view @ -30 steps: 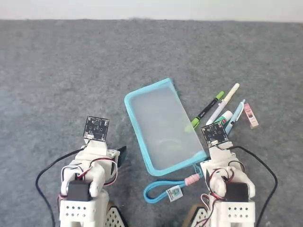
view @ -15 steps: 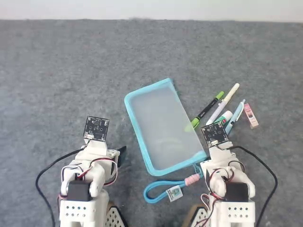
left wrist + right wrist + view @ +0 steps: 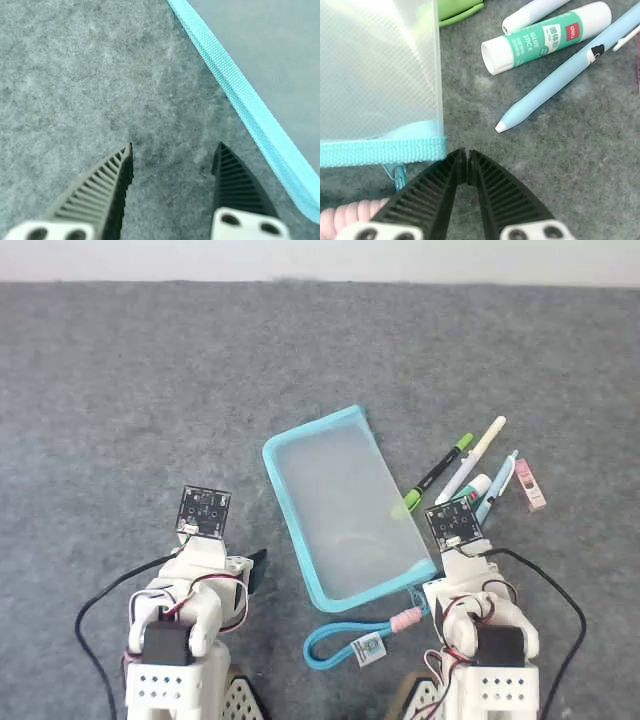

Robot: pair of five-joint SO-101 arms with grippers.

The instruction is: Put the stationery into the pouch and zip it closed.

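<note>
Two arms are sitting folded back at the near edge of the grey table [image 3: 150, 390], one on each side of the pouch [image 3: 345, 510]. The left hand [image 3: 175, 150] is hanging low over bare felt, fingers spread and gripping nothing, just beside the pouch's blue border. The right hand [image 3: 467, 152] is pointing down with its fingertips pressed together on nothing, just off the pouch's near corner and close to the tip of a light blue pen [image 3: 560, 75]. The pouch is lying flat and tilted, clear mesh face up; whether its zip is open is hard to tell. A glue stick [image 3: 545, 35] is lying beside the pen, wearing a green label with white print. A green marker [image 3: 437, 472], a pale pen [image 3: 472, 458] and a small pink piece [image 3: 530, 485] are lying to the right of the pouch, with a camera board [image 3: 455, 523] covering part of the group. A blue strap loop [image 3: 330, 645] is trailing from the pouch's near corner.
</note>
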